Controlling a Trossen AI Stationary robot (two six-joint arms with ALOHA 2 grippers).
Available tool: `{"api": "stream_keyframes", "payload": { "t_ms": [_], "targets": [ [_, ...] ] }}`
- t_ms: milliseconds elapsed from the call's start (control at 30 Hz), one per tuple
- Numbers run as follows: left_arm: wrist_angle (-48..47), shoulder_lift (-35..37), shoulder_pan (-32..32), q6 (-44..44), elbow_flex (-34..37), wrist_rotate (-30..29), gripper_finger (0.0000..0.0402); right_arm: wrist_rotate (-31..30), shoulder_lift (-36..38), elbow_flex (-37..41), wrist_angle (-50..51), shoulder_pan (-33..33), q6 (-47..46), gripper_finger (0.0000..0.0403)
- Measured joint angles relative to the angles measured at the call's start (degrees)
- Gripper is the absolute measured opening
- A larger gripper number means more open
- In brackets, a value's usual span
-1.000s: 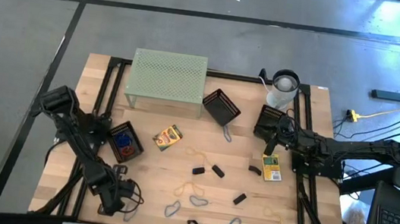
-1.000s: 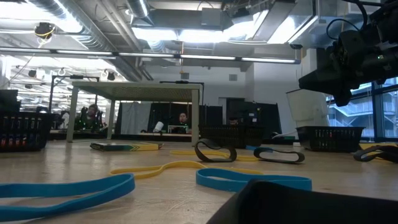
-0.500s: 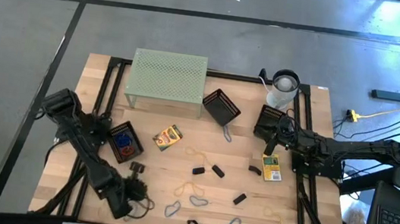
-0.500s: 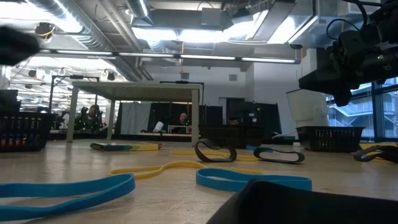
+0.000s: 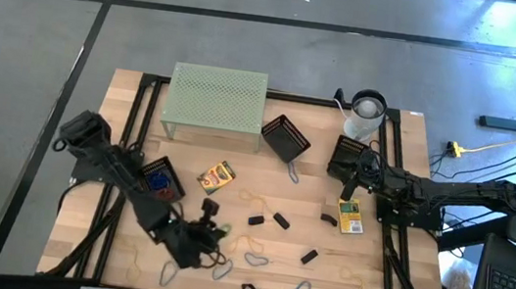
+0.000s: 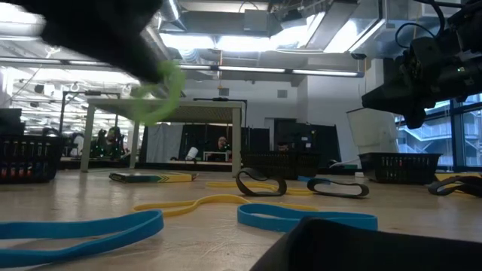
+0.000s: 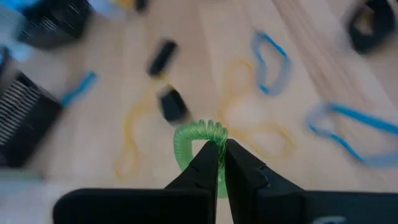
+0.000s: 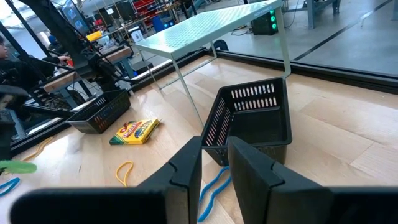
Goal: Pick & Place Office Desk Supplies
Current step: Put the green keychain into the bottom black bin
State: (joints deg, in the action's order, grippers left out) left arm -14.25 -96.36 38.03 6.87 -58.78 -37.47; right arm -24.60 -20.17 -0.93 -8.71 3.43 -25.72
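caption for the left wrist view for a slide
Left gripper shut on a green coiled loop, carried above rubber bands and black clips on the wooden table.

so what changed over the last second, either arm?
The left tool swung from the table's front-left corner toward the middle, shut on a green coiled loop and carrying it above the table. The right tool stayed near the black basket; the loose supplies did not move.
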Motion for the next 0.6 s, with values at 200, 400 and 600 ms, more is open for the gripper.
{"api": "stream_keyframes", "payload": {
  "t_ms": [200, 400, 600],
  "targets": [
    [13.00, 0.07, -4.74, -13.83, -0.04, -4.96, 0.0010, 0.00, -0.01, 0.01, 0.00, 0.01, -0.01, 0.0082],
    [31.35, 0.10, -8.89, -31.69, -0.07, -9.59, 0.0010, 0.01, -0.01, 0.01, 0.00, 0.01, -0.04, 0.0082],
    [51.16, 1.19, -12.69, -53.02, -0.11, -10.19, 0.0010, 0.02, 0.00, -0.01, -0.01, 0.01, -0.25, 0.0082]
  ]
}}
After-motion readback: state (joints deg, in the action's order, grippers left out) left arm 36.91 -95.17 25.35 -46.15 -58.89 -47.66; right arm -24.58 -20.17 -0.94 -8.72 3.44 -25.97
